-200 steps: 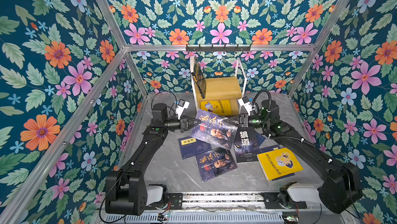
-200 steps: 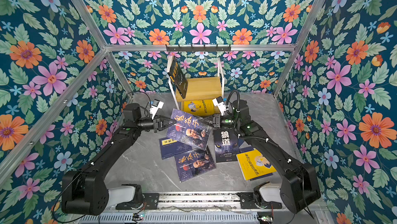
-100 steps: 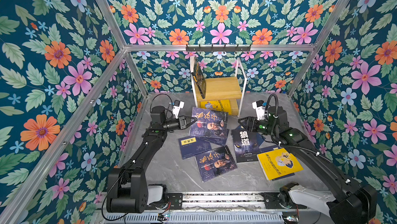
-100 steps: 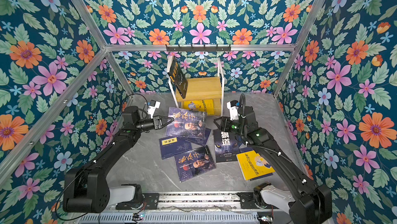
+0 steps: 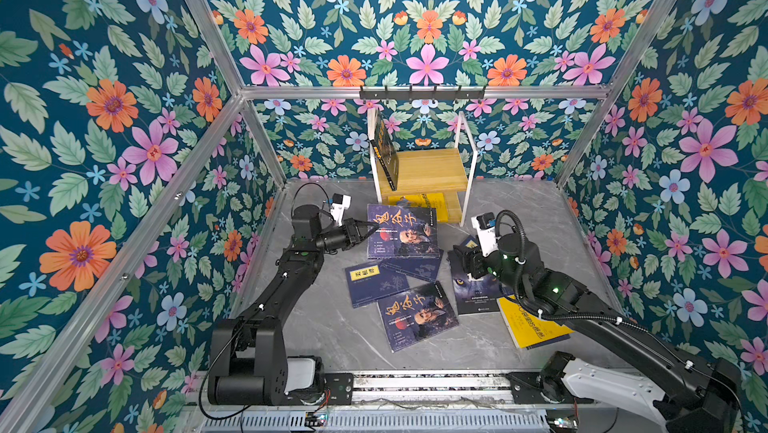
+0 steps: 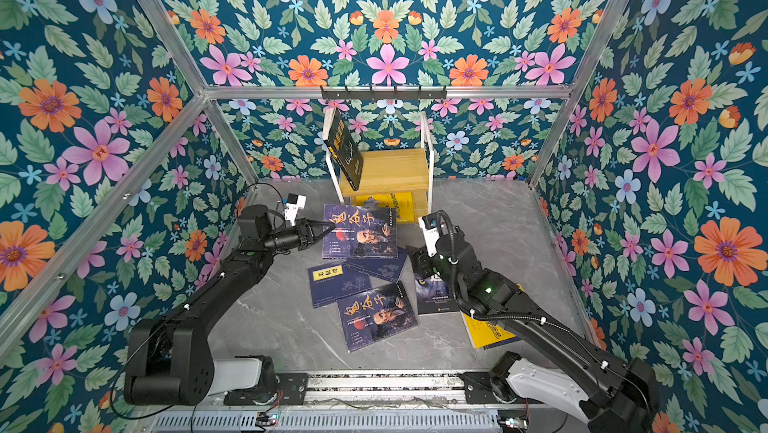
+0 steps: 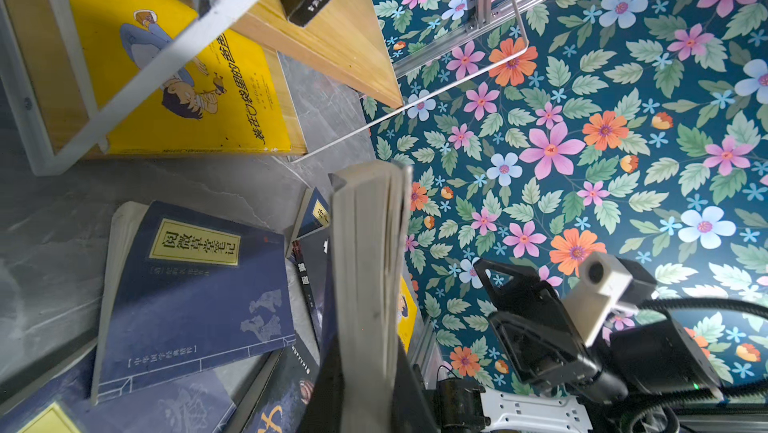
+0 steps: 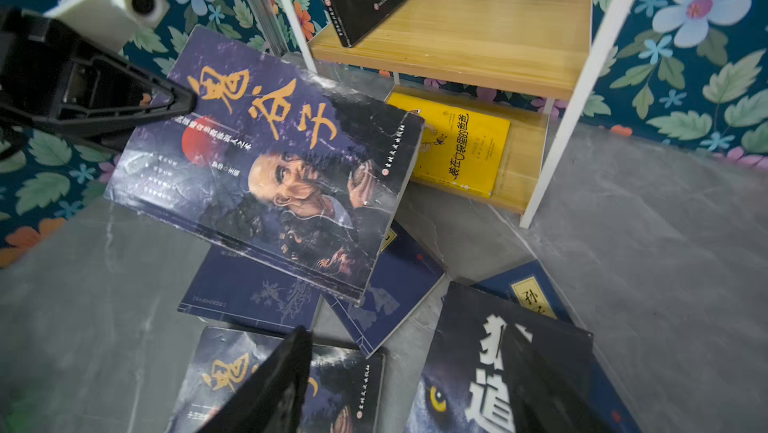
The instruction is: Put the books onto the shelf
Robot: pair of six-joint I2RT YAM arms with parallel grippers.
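Observation:
My left gripper (image 5: 365,229) (image 6: 322,230) is shut on the left edge of a dark book with an old man's face (image 5: 401,231) (image 8: 270,173), holding it above the table in front of the shelf (image 5: 428,169) (image 6: 390,169). In the left wrist view the book's page edge (image 7: 365,285) runs out from between the jaws. My right gripper (image 5: 461,258) (image 8: 411,360) is open and empty, hovering over the wolf-eyed book (image 5: 473,289). A black book (image 5: 384,148) leans on the shelf's top board. A yellow book (image 5: 419,202) lies on the lower one.
On the grey table lie another old-man book (image 5: 417,314), navy books with yellow labels (image 5: 374,283) and a yellow book (image 5: 532,327) under my right arm. A black hook rail (image 5: 422,93) runs above the shelf. Flowered walls enclose the table.
My right gripper let go of the held book's right edge, opened and drew back to the right. The left gripper kept the book and carried it slightly toward the shelf.

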